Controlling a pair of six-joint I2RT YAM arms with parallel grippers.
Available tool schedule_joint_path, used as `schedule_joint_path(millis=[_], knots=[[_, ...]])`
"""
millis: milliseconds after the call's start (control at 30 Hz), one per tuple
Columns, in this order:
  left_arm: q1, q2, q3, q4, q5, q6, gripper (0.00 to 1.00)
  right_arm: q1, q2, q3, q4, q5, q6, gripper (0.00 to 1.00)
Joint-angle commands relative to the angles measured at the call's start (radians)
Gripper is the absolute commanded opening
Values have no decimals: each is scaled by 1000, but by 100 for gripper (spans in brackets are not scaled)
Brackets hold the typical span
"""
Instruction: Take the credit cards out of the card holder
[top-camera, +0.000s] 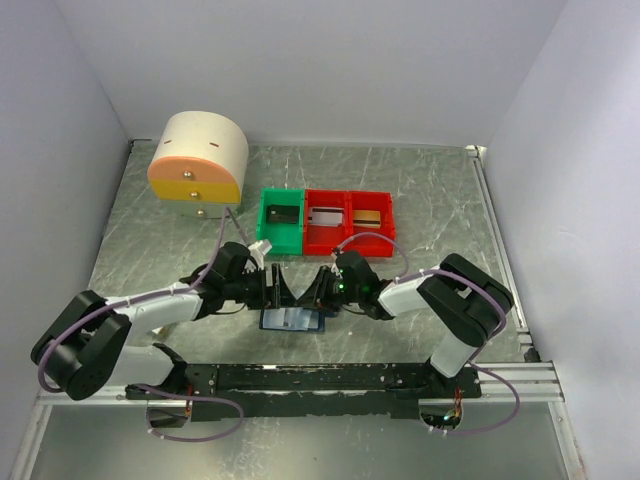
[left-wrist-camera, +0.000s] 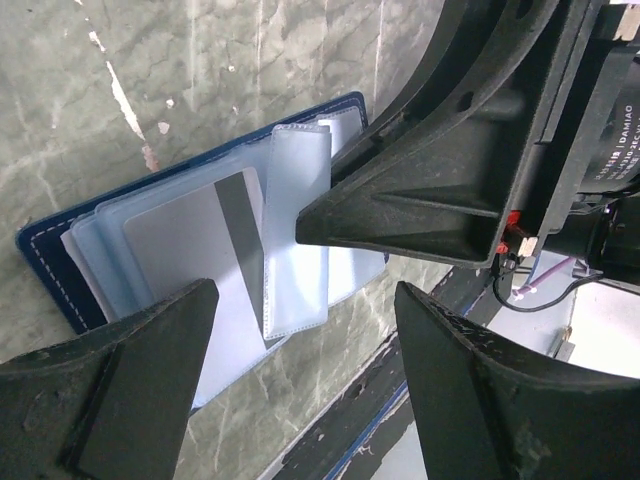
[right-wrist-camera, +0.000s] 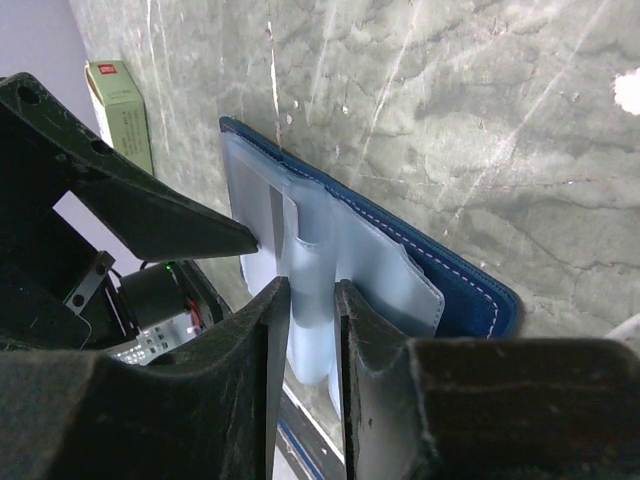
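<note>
The card holder (top-camera: 290, 319) lies open flat on the table between my two grippers, with a navy cover (left-wrist-camera: 45, 245) and pale blue plastic sleeves. A grey credit card (left-wrist-camera: 190, 230) with a dark stripe sits in a sleeve on its left half. One clear sleeve (left-wrist-camera: 298, 230) stands up from the middle. My right gripper (right-wrist-camera: 312, 290) has its jaws closed narrowly on that sleeve (right-wrist-camera: 310, 250). My left gripper (left-wrist-camera: 305, 300) hovers open over the holder's near edge, holding nothing. In the top view the left gripper (top-camera: 275, 290) and the right gripper (top-camera: 320, 290) nearly touch.
A green bin (top-camera: 262, 225) and a red double bin (top-camera: 349, 240) stand behind the holder, with a grey card (top-camera: 323, 215) and a gold card (top-camera: 366, 217) in the red one. A cream drawer unit (top-camera: 198, 160) stands at back left. A small box (right-wrist-camera: 120, 110) lies nearby.
</note>
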Motion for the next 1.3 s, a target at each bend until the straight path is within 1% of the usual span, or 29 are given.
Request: schedule_joint_path(millis=[0,167,333,500,567,633,767,867,933,1000,1067,1133,1200,1267], knots=[[-9,38,4,81,56,13,84,-8,-23,-25,4,5,11,26],[-14,80,-8,136,93,-8,83,-11,-44,-43,8,8,16,28],[-15,85,-19,189,124,-37,83,-18,-63,-48,-7,14,12,31],[-21,111,-14,269,215,-66,79,-23,-107,-42,-50,22,6,32],[-31,112,-11,311,241,-82,77,-25,-152,-40,-101,57,-2,34],[-40,116,-2,338,261,-95,76,-30,-219,-34,-182,110,-15,37],[-63,161,28,340,250,-95,76,-39,-369,-7,-414,269,-51,44],[-81,213,32,374,237,-114,76,-52,-457,12,-559,372,-61,46],[-94,249,35,400,229,-129,78,-56,-498,16,-616,403,-67,47],[-113,263,63,356,216,-118,73,-56,-520,17,-624,395,-77,48],[-132,184,71,298,140,-100,74,-56,-522,26,-605,349,-106,48],[-134,78,88,165,19,-67,76,-56,-504,48,-597,309,-128,48],[-134,-43,121,-29,-169,-30,79,-47,-476,75,-584,272,-157,48],[-133,-159,151,-223,-381,-39,82,-31,-446,107,-586,265,-175,48]])
